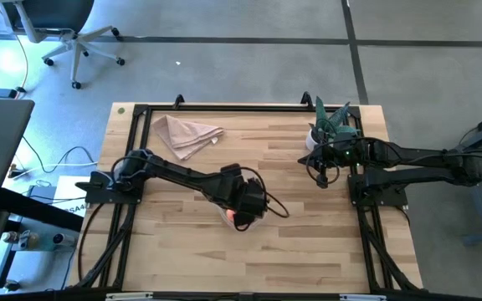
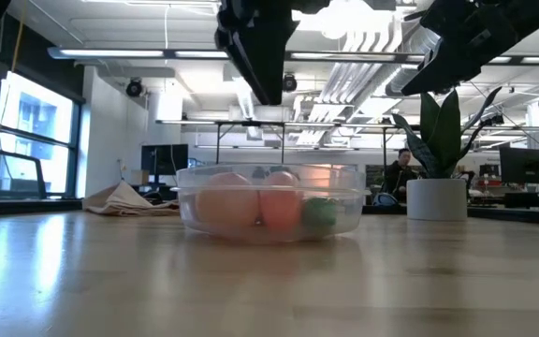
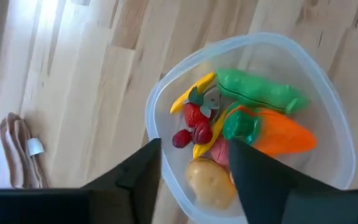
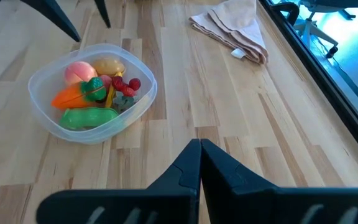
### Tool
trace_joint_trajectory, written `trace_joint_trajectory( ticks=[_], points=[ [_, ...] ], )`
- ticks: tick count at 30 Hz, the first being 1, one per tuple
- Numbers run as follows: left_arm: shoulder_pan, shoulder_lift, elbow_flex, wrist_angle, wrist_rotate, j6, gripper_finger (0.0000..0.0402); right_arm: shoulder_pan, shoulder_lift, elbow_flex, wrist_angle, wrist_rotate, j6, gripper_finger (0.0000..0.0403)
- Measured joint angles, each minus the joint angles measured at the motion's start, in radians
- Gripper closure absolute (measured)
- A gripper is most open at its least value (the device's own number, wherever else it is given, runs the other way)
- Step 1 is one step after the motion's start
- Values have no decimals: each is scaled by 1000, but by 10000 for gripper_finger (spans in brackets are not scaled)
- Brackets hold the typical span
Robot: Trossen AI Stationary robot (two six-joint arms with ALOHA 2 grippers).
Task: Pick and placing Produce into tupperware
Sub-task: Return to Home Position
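— What do we have at the far left of the light wooden table (image 1: 308, 242)?

— We see a crumpled beige cloth napkin (image 1: 187, 134) lying near the far edge, well apart from everything else.

— And toward the middle?

— There we find the left gripper (image 3: 194, 145) hanging directly above the round clear plastic tupperware (image 3: 151, 112), not touching it. Its fingers (image 3: 143, 173) are spread apart and hold nothing.

— Where is the produce?

— All of it that we can see lies inside the tupperware: a yellow curved piece (image 3: 188, 96), small red berries (image 3: 194, 124), a tan potato (image 3: 210, 177), a long bumpy green pod (image 3: 260, 93) and an orange carrot (image 3: 284, 138) with a green top. From the right wrist view we also make out a pink peach-like fruit (image 4: 79, 71) beside the potato.

— What do we get from the low view?

— We see the tupperware standing flat on the table, with the pieces pressed against its wall.

— And at the right?

— A green spiky plant in a white pot (image 1: 329, 125) stands near the far edge. The right gripper (image 1: 319, 171) hovers just beside it on the near side, raised above the table. Its fingers (image 4: 185, 171) are pressed together with nothing between them, and they point across the table toward the tupperware.
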Motion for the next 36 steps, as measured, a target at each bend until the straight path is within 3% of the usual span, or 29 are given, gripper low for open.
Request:
trace_joint_trajectory(
  ticks=[9,13,23,32,36],
  points=[
    [1,-18,-1,49,45,-5,356,0,0,0,0,0,0,403],
    [1,-36,-1,104,46,-53,396,0,0,0,0,0,0,403],
    [13,-68,-2,58,13,28,389,0,0,0,0,0,0,403],
    [56,-132,-1,136,90,195,393,0,0,0,0,0,0,403],
    [108,-169,-1,84,118,220,400,0,0,0,-2,0,0,403]
  ],
)
